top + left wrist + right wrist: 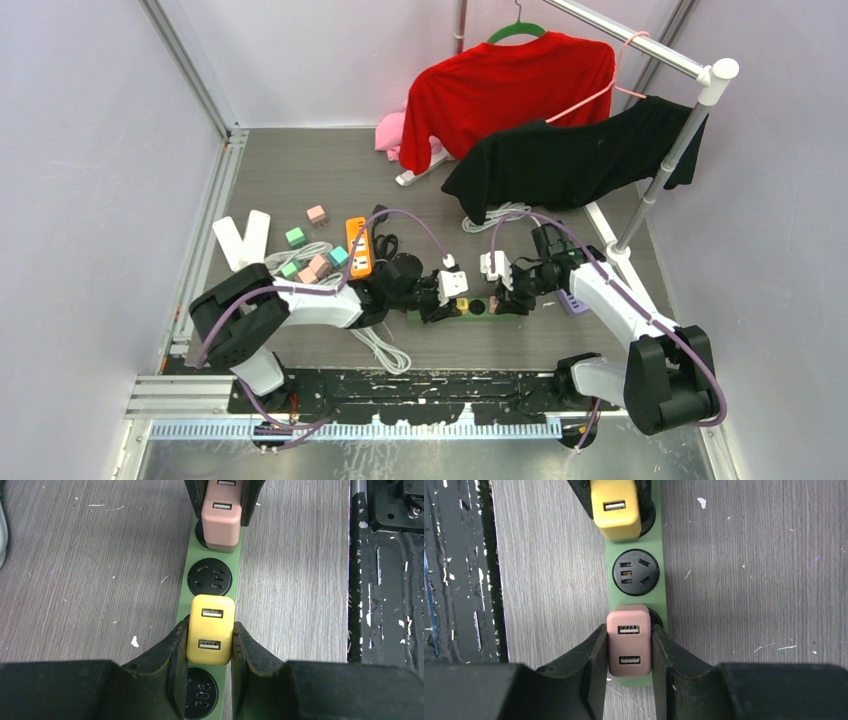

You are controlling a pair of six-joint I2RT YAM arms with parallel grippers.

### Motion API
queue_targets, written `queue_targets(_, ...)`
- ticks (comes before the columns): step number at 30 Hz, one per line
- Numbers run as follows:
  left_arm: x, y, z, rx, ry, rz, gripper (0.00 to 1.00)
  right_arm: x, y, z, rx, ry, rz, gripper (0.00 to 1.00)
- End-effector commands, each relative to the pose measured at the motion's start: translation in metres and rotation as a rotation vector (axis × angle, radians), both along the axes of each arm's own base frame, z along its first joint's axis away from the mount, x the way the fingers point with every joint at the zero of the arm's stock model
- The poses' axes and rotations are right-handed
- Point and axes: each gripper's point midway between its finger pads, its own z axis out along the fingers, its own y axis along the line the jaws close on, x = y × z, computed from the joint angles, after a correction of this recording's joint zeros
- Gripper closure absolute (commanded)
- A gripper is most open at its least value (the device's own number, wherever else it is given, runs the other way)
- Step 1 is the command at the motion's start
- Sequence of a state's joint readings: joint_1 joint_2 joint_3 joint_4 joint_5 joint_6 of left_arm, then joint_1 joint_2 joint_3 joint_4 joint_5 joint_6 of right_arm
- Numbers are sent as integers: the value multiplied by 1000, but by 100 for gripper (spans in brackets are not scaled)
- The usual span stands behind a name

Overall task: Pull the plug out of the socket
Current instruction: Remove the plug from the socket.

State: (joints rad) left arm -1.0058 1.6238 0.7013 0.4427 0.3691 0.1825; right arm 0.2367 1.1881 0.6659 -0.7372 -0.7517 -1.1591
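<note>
A green power strip with black round sockets lies on the grey floor between the arms. A yellow plug sits over one socket, and my left gripper is shut on its sides. A pink plug sits over the socket at the strip's other end, with my right gripper shut on it. Between the two plugs an empty socket shows, and it appears again as the empty socket in the right wrist view. In the top view the left gripper and right gripper face each other over the strip.
An orange power strip, several small coloured plugs and white cables lie to the left. A rack with a red shirt and a black shirt stands behind. The black base rail runs close beside the strip.
</note>
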Motion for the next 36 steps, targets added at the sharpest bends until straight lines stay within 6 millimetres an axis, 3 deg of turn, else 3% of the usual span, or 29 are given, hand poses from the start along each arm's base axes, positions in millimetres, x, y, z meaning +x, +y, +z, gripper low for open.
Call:
queue_targets(1,-6,5,-15,8,8,11,100,21,-18,15,-40,-85,-67,99)
queue_targets(3,-6,7,-17,10,9,15,100,6,-19,12,-39,-86,25,99)
queue_targets(6,-6,6,-19,11,9,13,100,-35,-3,17,75,-51,221,99)
queue_targets(8,-6,5,-18,13,12,12,100,-43,6,21,129,-50,257,99)
queue_targets(10,-5,4,-18,10,14,12,100,-35,13,27,158,-60,223,99)
queue_targets(13,-5,4,-19,13,17,16,100,-7,17,28,157,-72,83,99)
queue_targets(16,-5,5,-21,19,19,19,100,17,8,20,89,-79,-53,99)
queue_targets(20,-5,10,-25,38,17,27,100,29,-7,19,-3,-117,-79,99)
queue_targets(24,-5,15,-25,46,-1,35,100,-1,-19,18,-36,-95,58,99)
queue_targets(27,-4,16,-26,54,-7,34,100,-37,-12,17,30,-78,251,99)
queue_targets(30,-5,13,-24,44,-3,24,100,-45,2,21,106,-75,289,99)
queue_targets(32,-6,10,-24,39,2,17,100,-34,10,23,117,-85,241,99)
queue_targets(36,-7,6,-26,47,-2,14,100,15,19,28,122,-62,-63,99)
